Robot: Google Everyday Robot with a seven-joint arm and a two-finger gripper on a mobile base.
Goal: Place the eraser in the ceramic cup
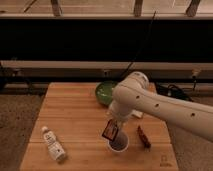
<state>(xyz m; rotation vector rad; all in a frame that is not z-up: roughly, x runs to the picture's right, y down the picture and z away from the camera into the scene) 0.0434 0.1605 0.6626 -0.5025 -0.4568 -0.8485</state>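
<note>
My gripper hangs from the white arm over the middle of the wooden table, just above the left rim of the white ceramic cup. It is shut on the eraser, a small dark block with red-orange markings, held tilted with its lower end right over the cup's rim. The cup stands upright near the table's front edge.
A green bowl sits at the back, partly behind the arm. A thin dark reddish stick lies right of the cup. A small white bottle lies at front left. A pale block peeks out beside the arm.
</note>
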